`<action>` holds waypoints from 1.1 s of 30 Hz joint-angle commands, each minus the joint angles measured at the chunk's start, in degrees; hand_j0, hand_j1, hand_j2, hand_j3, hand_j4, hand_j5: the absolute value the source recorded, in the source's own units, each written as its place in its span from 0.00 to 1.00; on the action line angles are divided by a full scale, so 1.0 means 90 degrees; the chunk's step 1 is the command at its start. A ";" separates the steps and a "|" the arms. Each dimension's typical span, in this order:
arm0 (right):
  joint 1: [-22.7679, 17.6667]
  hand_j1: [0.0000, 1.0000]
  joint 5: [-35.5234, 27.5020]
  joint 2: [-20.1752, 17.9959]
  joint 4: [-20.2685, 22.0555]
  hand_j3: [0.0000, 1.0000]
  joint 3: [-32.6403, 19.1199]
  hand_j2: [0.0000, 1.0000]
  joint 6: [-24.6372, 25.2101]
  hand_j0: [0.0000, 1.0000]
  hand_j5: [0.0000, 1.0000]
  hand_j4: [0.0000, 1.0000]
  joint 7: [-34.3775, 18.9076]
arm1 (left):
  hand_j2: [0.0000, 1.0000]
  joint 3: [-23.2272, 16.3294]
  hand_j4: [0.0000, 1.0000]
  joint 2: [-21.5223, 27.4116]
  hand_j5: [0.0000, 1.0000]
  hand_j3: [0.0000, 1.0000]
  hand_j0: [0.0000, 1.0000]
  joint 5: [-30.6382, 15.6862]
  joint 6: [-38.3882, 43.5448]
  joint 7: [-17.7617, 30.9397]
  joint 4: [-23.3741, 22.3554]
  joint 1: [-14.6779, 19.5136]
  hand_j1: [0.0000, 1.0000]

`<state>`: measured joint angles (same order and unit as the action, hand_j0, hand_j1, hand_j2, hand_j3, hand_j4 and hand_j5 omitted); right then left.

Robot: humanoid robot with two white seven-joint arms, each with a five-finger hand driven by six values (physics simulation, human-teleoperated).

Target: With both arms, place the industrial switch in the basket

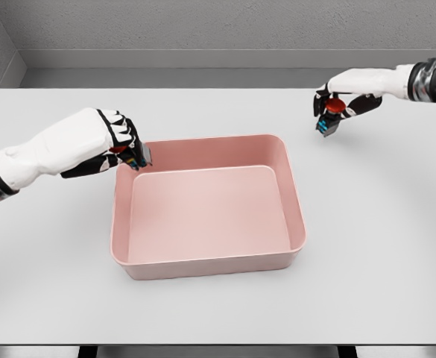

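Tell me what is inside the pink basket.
The pink basket holds nothing; its floor shows bare. The left hand holds a switch at its back left corner, the right hand another away from it.

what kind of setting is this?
Likely a simulated lab tabletop: a bare grey table against plain grey walls, one pink basket, and the left hand and right hand each holding a switch.
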<state>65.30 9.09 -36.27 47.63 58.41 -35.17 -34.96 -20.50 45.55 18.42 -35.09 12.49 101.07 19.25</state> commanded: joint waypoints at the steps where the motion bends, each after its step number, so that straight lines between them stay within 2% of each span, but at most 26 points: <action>1: 0.0000 0.50 -0.0044 -0.0120 0.0303 0.50 -0.0015 0.50 0.0019 0.50 0.50 0.50 -0.0003 | 0.34 -0.0213 0.34 -0.0119 0.34 0.34 0.34 -0.0025 0.0010 0.0018 0.0000 0.0049 0.34; 2: 0.0000 0.50 -0.0044 -0.0139 0.0410 0.50 -0.0015 0.50 0.0019 0.50 0.50 0.50 -0.0005 | 0.34 -0.0379 0.34 -0.0168 0.34 0.34 0.34 -0.0025 0.0010 0.0008 0.0000 0.0117 0.34; 8: -0.0020 0.50 -0.0053 -0.0256 0.1006 0.50 -0.0015 0.50 0.0019 0.50 0.50 0.50 -0.0005 | 0.34 -0.0721 0.34 -0.0627 0.34 0.34 0.34 0.0209 0.0010 0.0018 0.0000 0.0166 0.34; 10: -0.0020 0.50 -0.0053 -0.0296 0.1152 0.50 -0.0015 0.50 0.0019 0.50 0.50 0.50 -0.0005 | 0.34 -0.0867 0.34 -0.0822 0.34 0.34 0.34 0.0492 0.0010 0.0018 0.0000 0.0166 0.34; 15: -0.0029 0.50 -0.0092 -0.0462 0.1553 0.50 -0.0015 0.50 0.0019 0.50 0.50 0.50 -0.0005 | 0.34 -0.1131 0.34 -0.0949 0.34 0.34 0.34 0.0678 0.0010 0.0018 -0.0107 0.0195 0.34; 23: -0.0020 0.50 -0.0102 -0.0676 0.2168 0.50 -0.0015 0.50 0.0019 0.50 0.50 0.50 -0.0005 | 0.34 -0.1150 0.34 -0.1281 0.34 0.34 0.34 0.1000 0.0010 0.0018 -0.0771 0.0293 0.34; 25: -0.0029 0.50 -0.0102 -0.0716 0.2334 0.50 -0.0015 0.50 0.0019 0.50 0.50 0.50 -0.0005 | 0.34 -0.1404 0.34 -0.1350 0.34 0.34 0.34 0.1039 0.0010 0.0018 -0.0927 0.0410 0.34; 31: -0.0049 0.50 -0.0112 -0.0725 0.2784 0.50 -0.0015 0.50 0.0019 0.50 0.50 0.50 -0.0005 | 0.34 -0.1434 0.34 -0.1506 0.34 0.34 0.34 0.1049 0.0010 0.0028 -0.0947 0.0430 0.34; 33: -0.0059 0.50 -0.0112 -0.0735 0.2910 0.50 -0.0015 0.50 0.0019 0.50 0.50 0.50 -0.0005 | 0.43 -0.1434 0.43 -0.1506 0.43 0.43 0.43 0.1049 0.0010 0.0038 -0.0947 0.0440 0.43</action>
<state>64.78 8.40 -42.79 72.46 58.35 -35.17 -35.03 -33.31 32.24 28.30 -35.09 12.76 92.64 23.20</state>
